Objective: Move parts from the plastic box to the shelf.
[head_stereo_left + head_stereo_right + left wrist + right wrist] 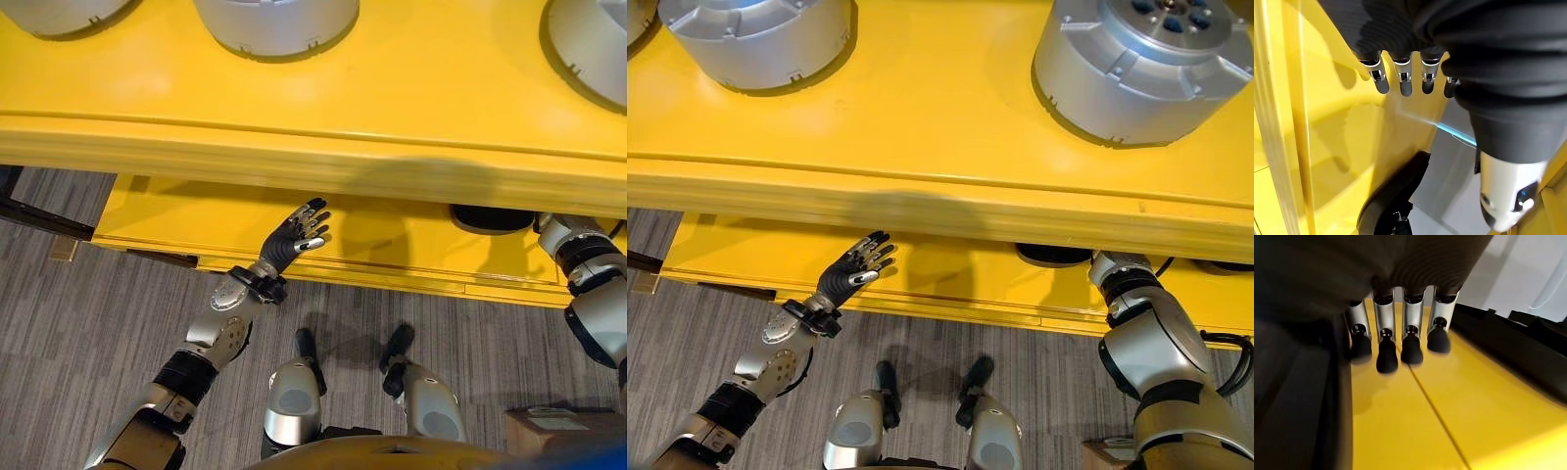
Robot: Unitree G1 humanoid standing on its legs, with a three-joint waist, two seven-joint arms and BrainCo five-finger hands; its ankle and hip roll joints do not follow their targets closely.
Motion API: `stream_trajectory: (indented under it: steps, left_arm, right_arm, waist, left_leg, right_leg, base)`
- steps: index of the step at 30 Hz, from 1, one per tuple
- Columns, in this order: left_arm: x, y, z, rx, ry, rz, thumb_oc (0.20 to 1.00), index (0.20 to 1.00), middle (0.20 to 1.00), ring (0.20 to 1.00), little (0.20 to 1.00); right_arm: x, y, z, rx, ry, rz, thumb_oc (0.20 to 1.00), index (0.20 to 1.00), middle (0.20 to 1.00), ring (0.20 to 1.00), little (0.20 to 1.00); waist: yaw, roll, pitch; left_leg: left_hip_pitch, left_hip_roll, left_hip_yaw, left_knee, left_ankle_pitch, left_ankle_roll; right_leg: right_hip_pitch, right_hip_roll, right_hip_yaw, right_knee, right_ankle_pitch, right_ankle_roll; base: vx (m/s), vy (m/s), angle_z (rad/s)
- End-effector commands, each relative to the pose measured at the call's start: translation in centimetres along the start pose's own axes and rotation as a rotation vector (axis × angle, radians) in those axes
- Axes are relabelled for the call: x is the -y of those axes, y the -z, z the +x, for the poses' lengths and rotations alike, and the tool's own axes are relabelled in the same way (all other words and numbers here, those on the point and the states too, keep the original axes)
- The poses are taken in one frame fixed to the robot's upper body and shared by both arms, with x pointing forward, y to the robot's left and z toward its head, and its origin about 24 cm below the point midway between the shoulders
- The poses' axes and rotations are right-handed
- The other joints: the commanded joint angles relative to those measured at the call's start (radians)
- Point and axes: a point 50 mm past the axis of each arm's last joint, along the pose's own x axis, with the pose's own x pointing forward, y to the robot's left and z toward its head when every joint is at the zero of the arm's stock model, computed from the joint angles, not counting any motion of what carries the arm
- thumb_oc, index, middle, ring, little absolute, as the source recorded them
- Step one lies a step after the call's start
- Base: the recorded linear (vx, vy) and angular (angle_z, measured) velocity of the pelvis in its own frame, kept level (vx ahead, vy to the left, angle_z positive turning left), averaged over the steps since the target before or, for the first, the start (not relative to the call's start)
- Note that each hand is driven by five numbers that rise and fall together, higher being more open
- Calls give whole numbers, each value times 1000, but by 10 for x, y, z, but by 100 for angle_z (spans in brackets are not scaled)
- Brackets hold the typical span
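Three silver-grey round parts are being carried on the yellow shelf's (323,108) top board, one at the upper right of the right eye view (1141,64), another at its upper left (754,39). The left robot hand (299,235) is being held empty with fingers spread, mid-frame, before the lower board. The right robot hand (1400,340) is being reached under the top board at the right, fingers straight over bare yellow, between dark objects of which one (1053,255) is showing beneath the board edge. A knock of the forearm against that edge is being risked, since the reach is being made blind.
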Motion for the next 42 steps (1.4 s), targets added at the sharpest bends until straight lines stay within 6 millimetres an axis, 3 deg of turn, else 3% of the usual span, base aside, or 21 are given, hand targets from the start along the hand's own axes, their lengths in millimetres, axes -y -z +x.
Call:
stream_trajectory:
  steps: [1,16,22,25,30,32,34,35,36,38,40,42]
  left_arm:
    - [28,-19,7,104,121,-5,1000,1000,1000,1000,1000]
    - [29,-15,8,91,118,-25,1000,1000,1000,1000,1000]
    - [29,-13,6,90,114,-36,1000,1000,1000,1000,1000]
    - [27,-13,2,104,104,-49,1000,1000,1000,1000,1000]
    - [26,-14,-6,119,80,-69,1000,1000,1000,1000,1000]
    - [25,-12,-15,135,43,-92,1000,1000,1000,1000,1000]
    - [23,-12,-18,145,20,-103,1000,1000,1000,1000,1000]
    - [24,-11,-19,142,21,-105,1000,1000,1000,1000,1000]
    - [23,-9,-23,146,-5,-112,1000,1000,1000,1000,1000]
    - [23,-6,-26,143,-20,-110,1000,1000,1000,1000,1000]
    - [22,-1,-34,146,-60,-123,1000,1000,1000,1000,1000]
    - [21,0,-37,144,-70,-120,1000,1000,1000,1000,1000]
  right_arm:
    - [31,13,4,-89,101,-19,1000,1000,1000,1000,1000]
    - [38,8,3,-46,262,38,1000,1000,1000,1000,1000]
    - [47,6,0,-27,411,103,1000,1000,1000,1000,1000]
    - [61,-2,-5,11,549,308,1000,1000,1000,1000,1000]
    - [58,-15,-14,140,606,483,1000,1000,1000,1000,1000]
    - [31,-27,-35,265,590,658,1000,1000,1000,1000,1000]
    - [16,-33,-49,328,543,693,1000,1000,1000,1000,1000]
    - [14,-32,-50,325,541,692,1000,1000,1000,1000,1000]
    - [-3,-36,-66,375,501,711,1000,1000,1000,1000,1000]
    - [-16,-32,-76,397,490,706,1000,1000,1000,1000,1000]
    - [-41,-21,-102,437,448,709,1000,1000,1000,1000,1000]
    - [-49,-16,-111,439,417,719,1000,1000,1000,1000,1000]
  waist:
    - [42,24,-17]
    - [31,26,-33]
    - [23,25,-36]
    - [7,25,-44]
    - [-22,14,-62]
    - [-71,-4,-92]
    - [-96,-13,-107]
    - [-96,-14,-110]
    - [-121,-22,-124]
    - [-136,-27,-138]
    - [-174,-37,-167]
    - [-191,-41,-178]
  left_leg:
    - [-48,36,-60,-6,81,-39]
    - [-32,28,-61,-1,72,-35]
    - [-23,24,-62,-9,71,-34]
    - [-9,14,-63,-22,70,-35]
    - [20,3,-57,-43,69,-33]
    - [52,-2,-49,-59,68,-29]
    - [60,5,-26,-69,84,-17]
    - [68,0,-40,-68,69,-27]
    - [77,6,-14,-73,82,-13]
    - [98,0,-23,-77,64,-20]
    - [127,-2,-4,-96,62,-14]
    - [144,-6,6,-110,61,-11]
  right_leg:
    - [-17,-61,1,205,-135,100]
    - [5,-51,9,194,-139,98]
    - [13,-41,16,184,-139,97]
    - [26,-24,31,162,-141,95]
    - [52,-10,52,129,-134,96]
    - [86,0,84,89,-122,98]
    - [93,3,88,63,-94,90]
    - [101,1,98,67,-109,101]
    - [111,2,104,42,-82,93]
    - [130,-2,123,30,-88,108]
    - [149,-4,151,1,-67,120]
    - [157,-4,166,-13,-58,126]
  base:
    - [0,0,0]
    - [9,3,0]
    - [13,9,0]
    - [28,84,0]
    - [30,92,-7]
    - [56,179,-14]
    - [4,106,-11]
    - [2,82,-26]
    - [127,99,-24]
    - [106,95,-16]
    - [98,126,-29]
    - [53,92,-32]
